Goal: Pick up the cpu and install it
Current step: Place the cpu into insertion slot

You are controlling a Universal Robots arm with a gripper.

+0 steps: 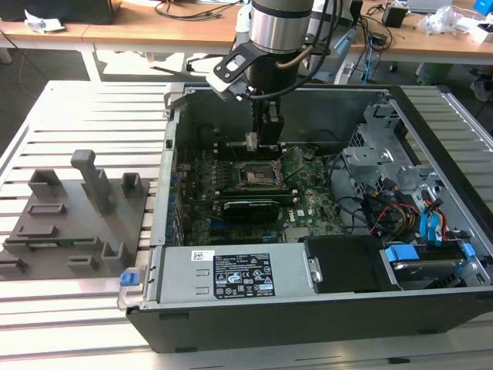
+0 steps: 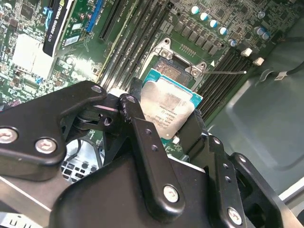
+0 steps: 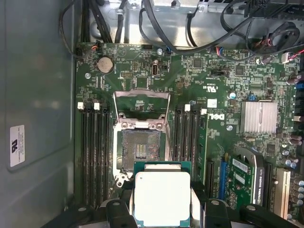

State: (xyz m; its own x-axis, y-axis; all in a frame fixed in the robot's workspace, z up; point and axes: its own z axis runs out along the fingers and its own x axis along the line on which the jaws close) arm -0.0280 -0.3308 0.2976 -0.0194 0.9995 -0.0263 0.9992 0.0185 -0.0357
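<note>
The claw (image 1: 263, 141) clamps the cpu (image 3: 161, 197) by its edges, held over the motherboard (image 3: 223, 95) near the open socket (image 3: 141, 149), so pickup looks done; seating calls for square alignment.

Lab, slotted metal table (image 1: 85, 108), cable-strewn desks (image 1: 115, 32)

— What colour is the cpu (image 3: 162, 197)?
— Its lid is pale silver with a faint pinkish sheen, and its rim is teal-green. The gripper (image 3: 163, 213) is black.
— And the motherboard (image 3: 209, 71)?
— It is dark green, speckled with tiny silvery parts; its heat sink (image 3: 259, 116) is silver with fine ribs.
— Anything else?
— The fixture tray (image 1: 69, 223) is plain grey, the table (image 1: 92, 108) pale grey in long stripes of slats, and the clip (image 1: 129, 277) is bright blue.
</note>
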